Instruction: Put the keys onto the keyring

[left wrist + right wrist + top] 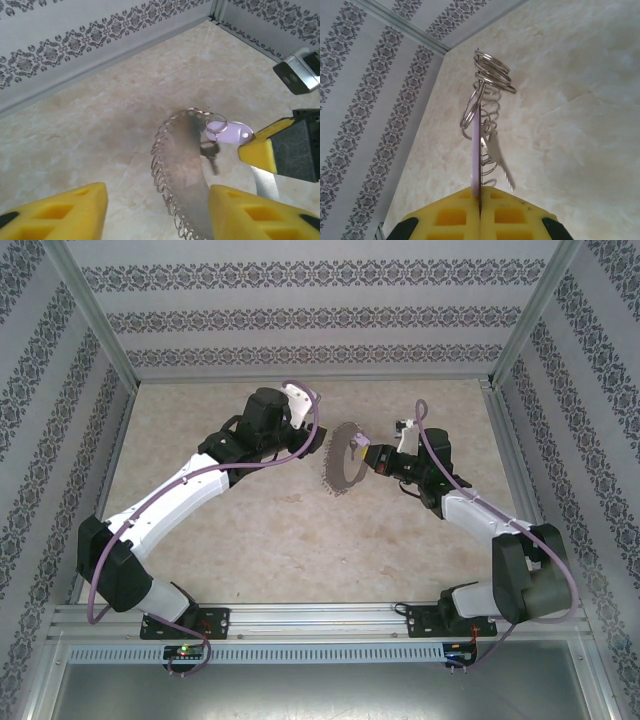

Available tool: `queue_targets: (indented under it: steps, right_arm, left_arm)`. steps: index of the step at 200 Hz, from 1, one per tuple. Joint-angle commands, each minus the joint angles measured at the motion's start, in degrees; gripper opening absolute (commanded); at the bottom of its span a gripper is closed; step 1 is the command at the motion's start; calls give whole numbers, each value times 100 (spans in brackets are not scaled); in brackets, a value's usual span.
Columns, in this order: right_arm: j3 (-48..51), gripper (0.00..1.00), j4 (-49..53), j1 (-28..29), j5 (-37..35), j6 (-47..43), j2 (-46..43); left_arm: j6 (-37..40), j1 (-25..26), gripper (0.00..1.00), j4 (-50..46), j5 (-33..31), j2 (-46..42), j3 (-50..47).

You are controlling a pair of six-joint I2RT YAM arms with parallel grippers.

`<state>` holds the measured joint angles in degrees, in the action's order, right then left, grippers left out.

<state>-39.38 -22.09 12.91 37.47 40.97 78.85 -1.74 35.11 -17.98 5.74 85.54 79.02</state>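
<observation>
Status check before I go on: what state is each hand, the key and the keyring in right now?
left hand: open, fingers short of the keyring, not closed on it.
right hand: shut on the lilac tag of the key.
key: off the table, dangling below the tag, blurred.
keyring: upright on edge between the hands; cannot tell whether the key's small ring is threaded onto it.

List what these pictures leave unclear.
Left wrist view: keyring cut off at bottom edge.
Right wrist view: key blurred, tag edge-on in right gripper.
Top view: key too small; threaded or not, unclear.
</observation>
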Motion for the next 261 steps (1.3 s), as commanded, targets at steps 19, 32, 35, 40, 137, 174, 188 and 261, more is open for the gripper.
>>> queue_targets:
  steps: [19, 32, 35, 40, 137, 174, 188, 261]
  right_arm:
    - [-176, 0, -566, 130, 323, 79, 64]
    - [-193, 0, -471, 186, 278, 28, 31]
    - [-198, 0, -435, 198, 263, 11, 19]
    - [-202, 0, -380, 221, 242, -14, -1]
    - [-334, 0, 352, 553, 124, -271, -214]
    - [-282, 0, 389, 630, 85, -291, -269]
    - [-273, 0, 406, 652, 85, -291, -289]
    - [-270, 0, 512, 737, 82, -316, -376]
  left_arm:
    - [-156, -136, 64, 188, 1109, -37, -297]
    - [-174, -136, 64, 267, 1450, -4, -292]
    - [-177, -135, 64, 269, 1496, 13, -279]
    - [-186, -132, 64, 261, 1553, 51, -253]
    - [1005, 28, 50, -946, 1495, 1245, 932]
    - [1492, 103, 50, -892, 1534, 1280, 840]
    - [1604, 119, 49, -849, 1570, 1281, 792]
    - [1739, 154, 46, -606, 1755, 1406, 686]
